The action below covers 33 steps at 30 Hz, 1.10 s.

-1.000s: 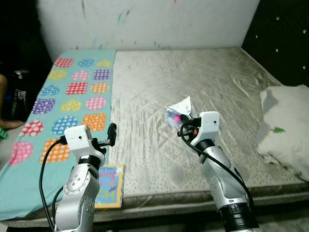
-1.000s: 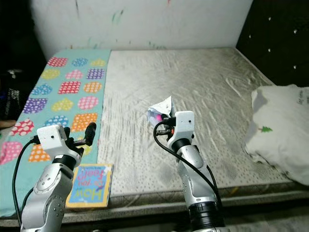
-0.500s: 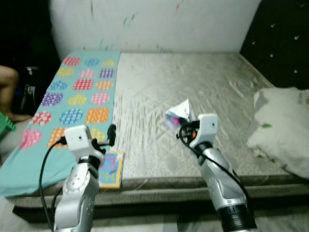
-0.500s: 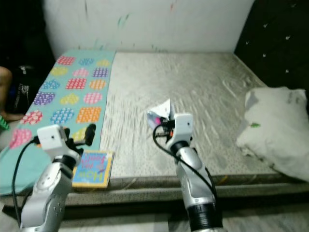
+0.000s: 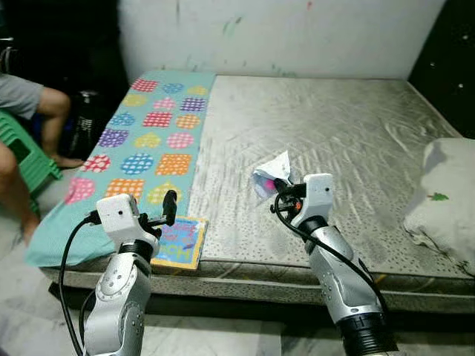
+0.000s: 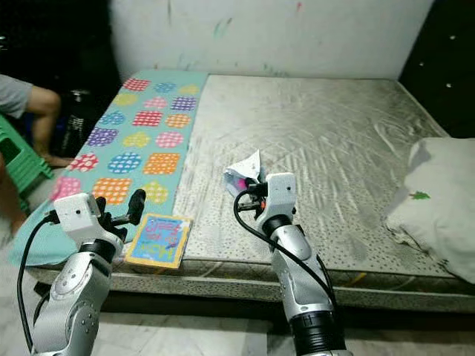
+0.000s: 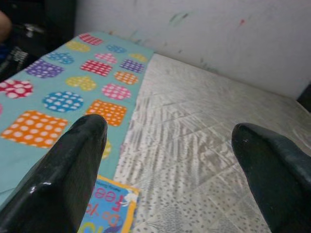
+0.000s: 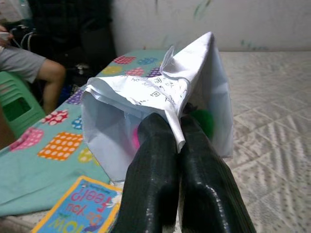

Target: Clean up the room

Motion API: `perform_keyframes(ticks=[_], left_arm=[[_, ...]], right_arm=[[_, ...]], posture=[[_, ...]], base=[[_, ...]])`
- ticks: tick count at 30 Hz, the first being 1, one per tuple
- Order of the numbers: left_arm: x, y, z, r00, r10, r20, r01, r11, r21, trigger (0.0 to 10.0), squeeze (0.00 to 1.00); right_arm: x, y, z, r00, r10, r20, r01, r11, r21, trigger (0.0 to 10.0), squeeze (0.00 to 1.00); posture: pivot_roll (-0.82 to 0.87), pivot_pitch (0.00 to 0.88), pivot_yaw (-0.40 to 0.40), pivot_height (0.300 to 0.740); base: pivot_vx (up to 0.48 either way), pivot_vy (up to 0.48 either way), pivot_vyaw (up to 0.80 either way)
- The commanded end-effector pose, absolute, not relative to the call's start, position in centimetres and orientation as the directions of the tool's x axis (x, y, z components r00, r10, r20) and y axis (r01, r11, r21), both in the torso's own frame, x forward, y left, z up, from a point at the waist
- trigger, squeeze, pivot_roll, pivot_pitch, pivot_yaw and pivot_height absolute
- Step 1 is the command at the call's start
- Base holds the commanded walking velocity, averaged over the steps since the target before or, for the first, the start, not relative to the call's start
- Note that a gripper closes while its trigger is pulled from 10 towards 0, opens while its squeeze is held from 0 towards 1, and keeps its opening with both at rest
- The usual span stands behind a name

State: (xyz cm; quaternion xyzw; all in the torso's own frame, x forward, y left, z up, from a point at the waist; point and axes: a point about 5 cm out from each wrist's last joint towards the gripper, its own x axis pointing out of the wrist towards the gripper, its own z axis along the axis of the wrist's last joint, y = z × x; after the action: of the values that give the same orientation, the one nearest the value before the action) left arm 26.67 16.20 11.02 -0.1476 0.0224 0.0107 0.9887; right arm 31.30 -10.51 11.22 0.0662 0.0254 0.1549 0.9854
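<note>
Head views: your right hand (image 5: 276, 194) is clenching a white paper bag (image 5: 272, 173), holding it up over the bed (image 5: 334, 141) near the middle of its front edge. Your left hand (image 5: 169, 208) is hovering released, fingers apart, above the bed's front left corner, just over a children's book (image 5: 179, 242) lying at that front edge. A teal patterned blanket (image 5: 141, 152) is covering the bed's left side. A white pillow (image 5: 445, 200) is sitting at the right edge. A person's legs (image 5: 33, 141) are showing beside a green stool (image 5: 30, 157), left of the bed.

Left wrist view: both fingers (image 7: 68, 174) are spreading wide, the book (image 7: 109, 208) lying beneath them.

Right wrist view: fingers (image 8: 155, 174) are pinching the bag's (image 8: 150, 97) rim; something pink and green is sitting inside.
</note>
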Motion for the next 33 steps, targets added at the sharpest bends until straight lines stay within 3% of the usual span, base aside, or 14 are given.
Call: perform_keyframes(ticks=[1,33], left_arm=[[26.85,16.19,11.41,0.999,0.012,-0.033,-0.021,0.957,-0.29,10.0,0.0],[26.7,15.48,12.12,0.997,-0.076,0.032,0.082,0.942,-0.325,10.0,0.0]], right_arm=[[31.49,-10.58,11.42,0.951,0.307,-0.022,-0.301,0.943,0.139,10.0,0.0],[31.59,-10.64,11.34,0.949,0.315,-0.028,-0.309,0.942,0.129,10.0,0.0]], posture=[[-0.09,0.0,0.009,0.74],[-0.1,0.0,0.004,0.74]], base=[[0.0,0.0,0.0],[0.008,0.0,0.0]])
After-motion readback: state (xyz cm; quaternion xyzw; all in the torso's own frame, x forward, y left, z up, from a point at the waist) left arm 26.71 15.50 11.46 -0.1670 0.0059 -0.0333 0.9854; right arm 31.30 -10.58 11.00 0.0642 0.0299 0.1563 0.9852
